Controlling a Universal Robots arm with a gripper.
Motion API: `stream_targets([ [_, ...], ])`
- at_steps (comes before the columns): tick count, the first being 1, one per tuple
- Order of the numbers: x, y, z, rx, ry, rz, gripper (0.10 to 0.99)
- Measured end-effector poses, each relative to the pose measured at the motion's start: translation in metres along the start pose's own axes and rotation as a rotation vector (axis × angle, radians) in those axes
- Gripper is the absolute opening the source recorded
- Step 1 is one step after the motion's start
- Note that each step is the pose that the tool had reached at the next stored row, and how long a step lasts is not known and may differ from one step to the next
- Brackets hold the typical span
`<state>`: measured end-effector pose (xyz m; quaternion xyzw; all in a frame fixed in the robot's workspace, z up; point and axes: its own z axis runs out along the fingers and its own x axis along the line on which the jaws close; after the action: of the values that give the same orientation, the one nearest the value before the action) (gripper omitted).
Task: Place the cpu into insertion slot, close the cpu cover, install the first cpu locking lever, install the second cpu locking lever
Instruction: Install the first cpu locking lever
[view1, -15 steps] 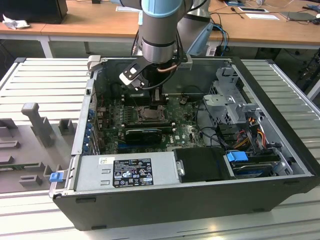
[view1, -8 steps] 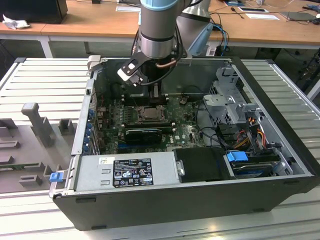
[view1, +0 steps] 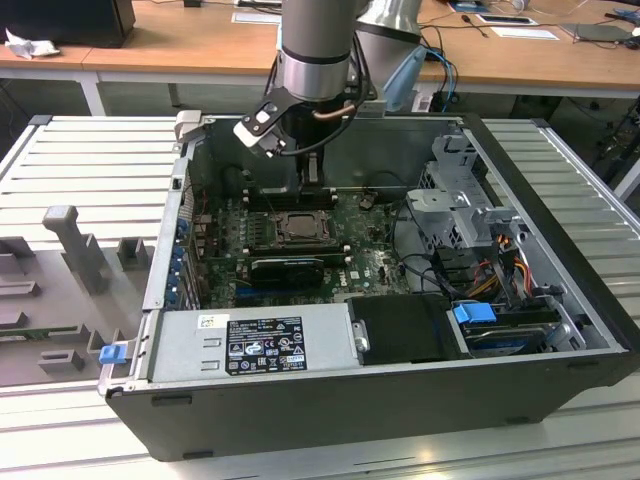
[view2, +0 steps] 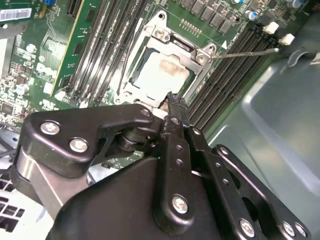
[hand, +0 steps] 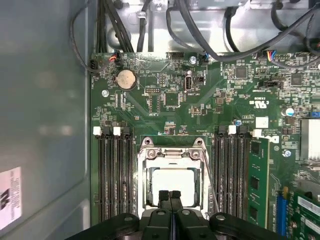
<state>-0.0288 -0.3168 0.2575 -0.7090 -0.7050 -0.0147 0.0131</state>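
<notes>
The cpu (hand: 172, 181) lies flat in the insertion slot (hand: 146, 172) on the green board, its pale face showing through the window of the cpu cover (hand: 172, 155). The cover lies down over it. A thin wire locking lever (view2: 245, 53) sticks out sideways from the socket, away from the frame. My gripper (hand: 170, 196) is shut, fingertips together with nothing between them, just above the socket's near edge. In the second wrist view the gripper (view2: 174, 100) hangs by the cover (view2: 177, 47) and cpu (view2: 162, 75). In the exterior view the gripper (view1: 310, 178) hangs over the socket (view1: 298, 228).
Long black memory slots (hand: 112, 175) flank the socket on both sides, one holding a green card (hand: 255, 175). The grey case wall (hand: 45, 100) stands close by. Cables (hand: 200, 25) run above the board. A power supply (view1: 250, 345) and drive cage (view1: 465, 210) fill the case.
</notes>
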Motion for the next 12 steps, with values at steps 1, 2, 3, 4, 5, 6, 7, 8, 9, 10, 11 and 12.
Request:
stream_targets([
  [1, 0.0001, 0.0000, -0.0028, 0.000, 0.0000, 0.000, 0.106],
  [2, 0.0002, 0.0000, -0.0044, 0.000, 0.0000, 0.000, 0.106],
  [3, 0.0003, 0.0000, -0.0070, 0.000, 0.0000, 0.000, 0.106],
  [4, 0.0005, 0.0000, -0.0113, 0.000, 0.0000, 0.000, 0.106],
  [5, 0.0006, 0.0000, -0.0151, 0.000, 0.0000, 0.000, 0.106],
  [6, 0.0006, 0.0001, -0.0154, 0.000, 0.0003, -0.005, 0.106],
  [7, 0.0006, 0.0001, -0.0154, 0.001, 0.0003, -0.016, 0.106],
  [8, 0.0006, 0.0000, -0.0154, 0.001, 0.0002, -0.033, 0.106],
  [9, 0.0006, 0.0000, -0.0154, 0.003, 0.0001, -0.069, 0.106],
  [10, 0.0006, 0.0000, -0.0154, 0.004, 0.0002, -0.090, 0.106],
  [11, 0.0006, 0.0000, -0.0154, 0.004, 0.0002, -0.100, 0.106],
  [12, 0.0006, 0.0000, -0.0154, 0.005, 0.0003, -0.114, 0.106],
])
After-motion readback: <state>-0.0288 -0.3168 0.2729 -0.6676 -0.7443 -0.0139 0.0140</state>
